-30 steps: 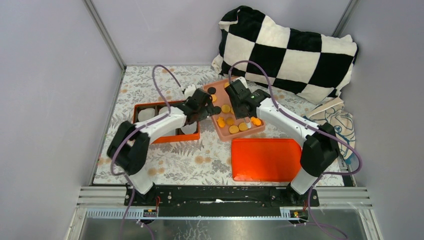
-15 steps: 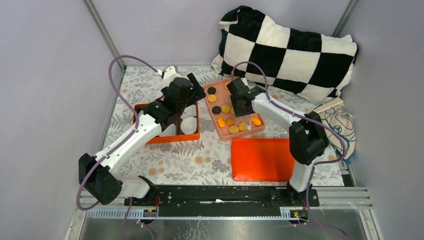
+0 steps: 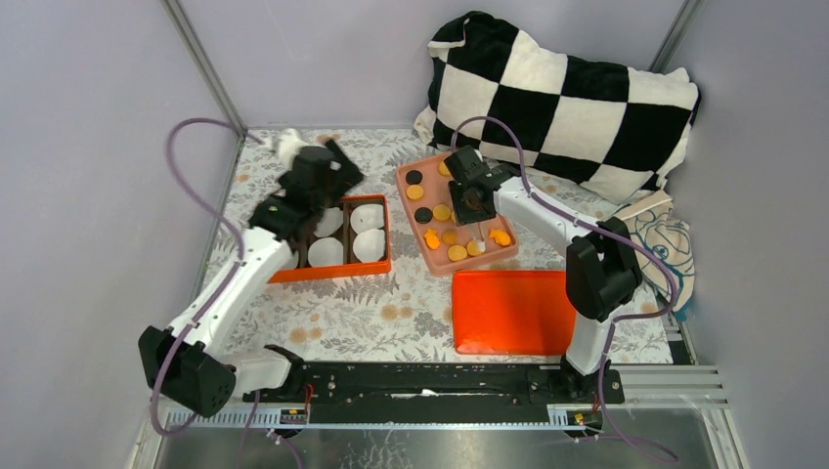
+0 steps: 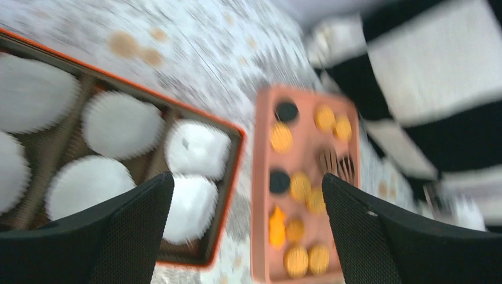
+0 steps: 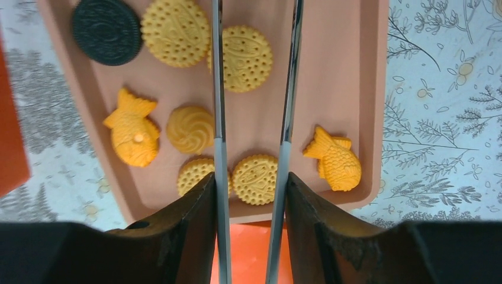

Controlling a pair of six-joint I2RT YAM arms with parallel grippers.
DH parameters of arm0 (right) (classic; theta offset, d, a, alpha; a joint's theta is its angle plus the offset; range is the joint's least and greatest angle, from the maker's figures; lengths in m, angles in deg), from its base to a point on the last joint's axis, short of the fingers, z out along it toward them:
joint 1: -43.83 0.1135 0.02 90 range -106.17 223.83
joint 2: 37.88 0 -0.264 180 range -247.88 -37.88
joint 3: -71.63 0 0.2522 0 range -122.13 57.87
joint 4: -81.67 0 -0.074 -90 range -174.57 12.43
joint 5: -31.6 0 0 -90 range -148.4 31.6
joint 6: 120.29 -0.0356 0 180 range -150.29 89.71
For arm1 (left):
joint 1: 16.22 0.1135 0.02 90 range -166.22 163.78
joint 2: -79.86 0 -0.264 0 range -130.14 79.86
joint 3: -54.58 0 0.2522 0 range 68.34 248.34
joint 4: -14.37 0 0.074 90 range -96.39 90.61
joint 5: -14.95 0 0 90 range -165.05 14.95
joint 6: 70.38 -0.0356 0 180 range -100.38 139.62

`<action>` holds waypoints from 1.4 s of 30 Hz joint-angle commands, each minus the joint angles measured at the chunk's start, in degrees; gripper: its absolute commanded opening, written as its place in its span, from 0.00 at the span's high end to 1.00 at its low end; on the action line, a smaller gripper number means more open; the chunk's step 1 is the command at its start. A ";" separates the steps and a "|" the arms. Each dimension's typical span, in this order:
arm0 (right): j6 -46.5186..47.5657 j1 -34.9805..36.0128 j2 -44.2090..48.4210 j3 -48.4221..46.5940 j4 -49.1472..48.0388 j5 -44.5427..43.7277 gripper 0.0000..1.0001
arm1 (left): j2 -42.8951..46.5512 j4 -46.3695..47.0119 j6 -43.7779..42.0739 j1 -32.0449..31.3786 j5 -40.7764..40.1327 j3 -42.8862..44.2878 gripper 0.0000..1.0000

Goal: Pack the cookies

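Top view: the cookies [image 3: 455, 227] are lying in the pink tray [image 3: 408, 210] at mid-table, mostly golden with a few black. The left gripper [image 3: 330, 164] is hanging over the far edge of the orange box [image 3: 332, 271], which is holding white liners [image 3: 369, 217]. The right gripper [image 3: 479, 223] is reaching down over the tray. An orange lid [image 3: 508, 313] is lying just on the near side of the tray, and a checkered pillow [image 3: 567, 98] is resting at the back right

Left wrist view, blurred: the left gripper [image 4: 247, 177] is spreading its jaws wide with nothing between them, above the box [image 4: 118, 83] and its liners [image 4: 121, 124]. The tray [image 4: 260, 177] with the cookies [image 4: 281, 137] is sitting just beside the box

Right wrist view: the right gripper [image 5: 254, 89] is holding thin metal tongs parted and parallel above the tray [image 5: 343, 71]. Round cookies [image 5: 177, 32] are lying flat beneath them, with one black disc, two fish shapes and a swirl nearby. The lid [image 5: 248, 254] is showing at the bottom edge
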 commanded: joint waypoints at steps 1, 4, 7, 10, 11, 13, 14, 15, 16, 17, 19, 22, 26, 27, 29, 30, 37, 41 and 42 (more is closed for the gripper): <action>-0.72 1.57 6.78 -5.16 0.76 5.22 0.80 | 2.34 1.83 4.61 17.97 11.50 -1.72 0.01; 0.17 5.08 6.20 -9.36 3.91 5.16 0.83 | 1.27 3.75 5.52 21.12 9.43 -3.09 0.01; 0.70 8.73 5.17 -12.41 5.02 6.78 0.86 | -0.56 3.54 5.68 22.67 7.08 -2.55 0.01; 0.86 11.21 3.52 -14.85 5.57 8.22 0.88 | -1.08 2.62 5.47 25.07 8.22 -1.73 0.01; 0.96 12.07 2.86 -15.85 5.66 8.46 0.89 | -0.74 2.45 5.50 26.01 8.28 -1.83 0.01; 1.33 13.80 1.29 -18.66 6.24 9.28 0.89 | 0.54 2.43 5.27 27.46 9.03 -2.33 0.01; 1.60 14.67 0.57 -20.21 6.59 9.69 0.89 | 1.38 2.50 5.12 28.88 9.21 -2.66 0.01; 1.87 15.52 -0.67 -21.69 6.90 9.90 0.89 | 2.21 2.49 4.93 29.60 9.19 -3.02 0.01; 2.10 16.28 -1.78 -23.52 7.07 10.36 0.89 | 2.88 2.46 4.66 30.08 9.02 -3.47 0.01; 2.35 16.96 -2.97 -24.81 7.41 11.16 0.89 | 3.64 2.30 4.49 30.45 8.98 -3.62 0.01; 2.53 18.01 -5.70 -27.14 8.41 12.42 0.89 | 4.68 2.19 3.89 31.00 9.15 -3.82 0.01; 2.37 18.51 -7.71 -26.65 7.72 13.31 0.89 | 4.98 2.12 3.16 31.35 10.26 -3.81 0.01; 1.96 18.52 -8.80 -24.56 6.79 12.44 0.88 | 4.20 2.66 2.93 31.42 11.71 -4.70 0.01; 1.96 18.50 -8.89 -24.22 6.71 11.73 0.87 | 3.86 2.78 2.90 31.40 12.05 -4.91 0.01; 2.00 18.52 -8.90 -23.53 6.33 9.78 0.81 | 3.23 3.14 2.68 31.42 13.11 -4.97 0.01; 2.04 18.50 -8.92 -23.43 6.13 8.75 0.76 | 3.06 3.40 2.59 31.40 13.63 -4.97 0.01; 2.67 18.51 -10.39 -24.88 4.85 5.25 0.69 | 4.00 5.38 1.46 31.50 14.68 -6.00 0.01; 3.10 18.51 -12.02 -26.77 5.47 4.47 0.58 | 4.47 5.77 0.95 31.48 14.89 -6.29 0.01; 3.10 18.52 -12.16 -26.74 5.38 4.51 0.52 | 4.49 5.86 0.79 31.53 15.12 -6.24 0.01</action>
